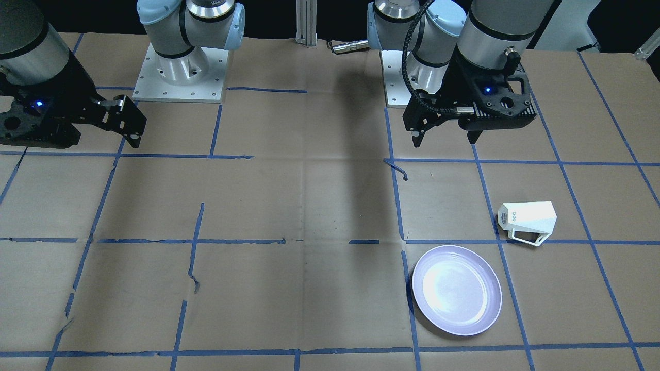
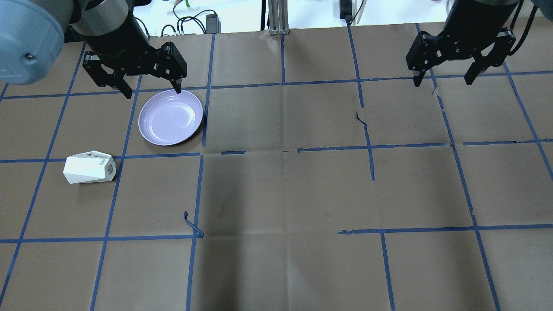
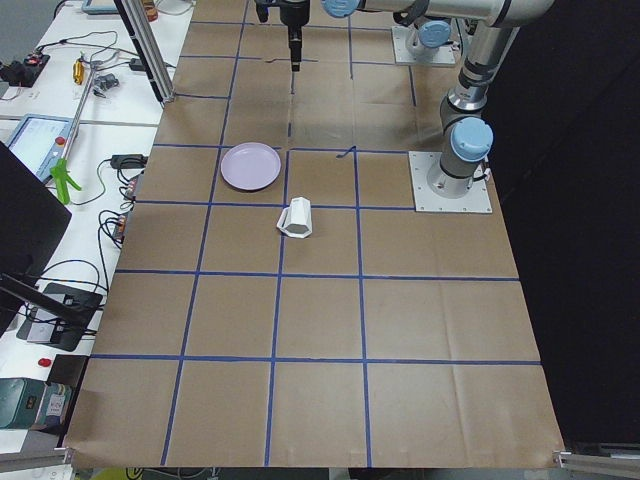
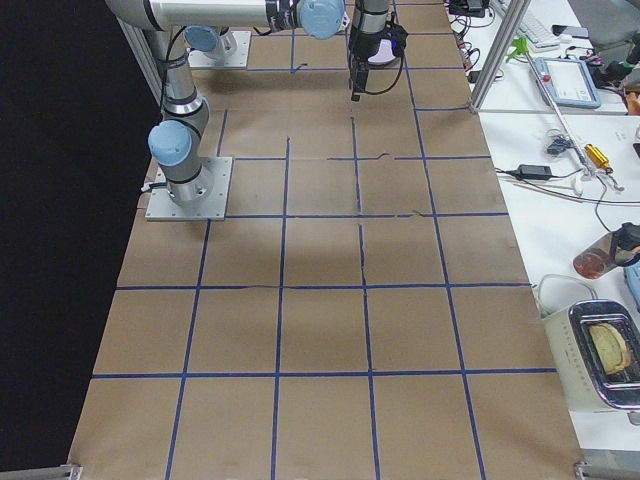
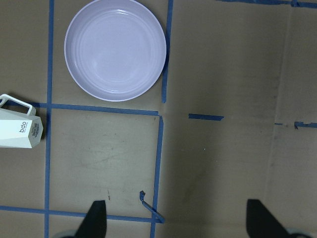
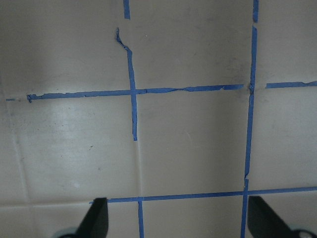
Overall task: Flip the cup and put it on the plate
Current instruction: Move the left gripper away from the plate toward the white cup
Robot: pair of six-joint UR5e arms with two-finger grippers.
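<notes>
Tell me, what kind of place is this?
Most likely a robotics lab: the left arm bolted to a paper-covered table with a blue tape grid, and a side bench with cables.

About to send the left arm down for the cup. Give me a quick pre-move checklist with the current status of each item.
1. Left tool open and empty: ok, jaws wide apart, nothing held.
2. Cup free to grasp: ok, nothing touches it.
3. Cup upright: not ok, it lies on its side with the lettered base facing sideways.
4. Plate free: ok, nothing on it, and it sits apart from the cup.
5. Right tool out of the way: ok, open and far across from the cup.
6. Cup's inside empty: cannot tell, no view shows the mouth clearly.
</notes>
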